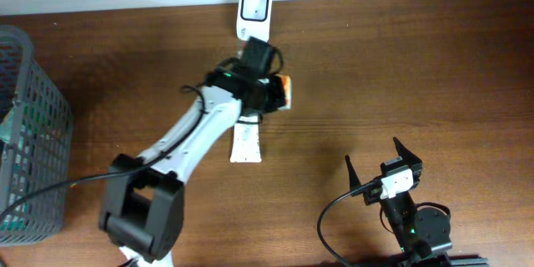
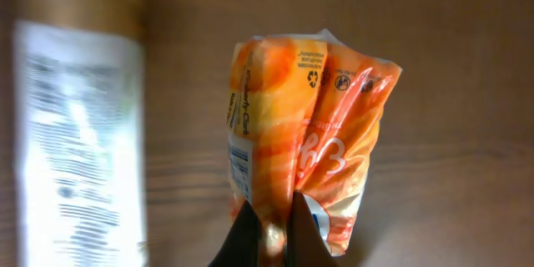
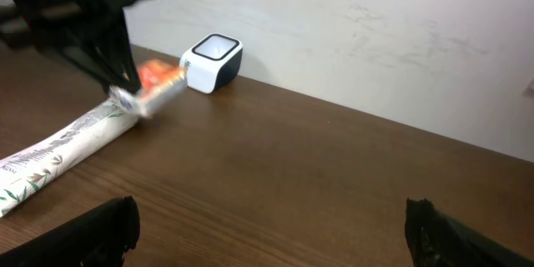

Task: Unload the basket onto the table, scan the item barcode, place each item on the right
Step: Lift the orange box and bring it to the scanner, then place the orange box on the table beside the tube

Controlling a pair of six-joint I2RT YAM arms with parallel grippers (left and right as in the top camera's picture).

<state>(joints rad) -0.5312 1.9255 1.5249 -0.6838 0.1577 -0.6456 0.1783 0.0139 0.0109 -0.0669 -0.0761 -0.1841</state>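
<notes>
Brown wooden table [image 1: 417, 67] fills my view, and near its far edge my left pincer [image 2: 271, 217] is pinching the orange packet [image 2: 309, 133] just in front of the white scanner [image 1: 254, 12], beside a long white pouch [image 1: 247, 143] lying flat, while my right pincer [image 1: 373, 153] sits spread wide by the near edge.

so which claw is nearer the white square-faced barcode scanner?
Left. Left claw, gripping the orange plastic packet, sits in front of the white square-faced scanner; right claw hangs open, far off.
</notes>
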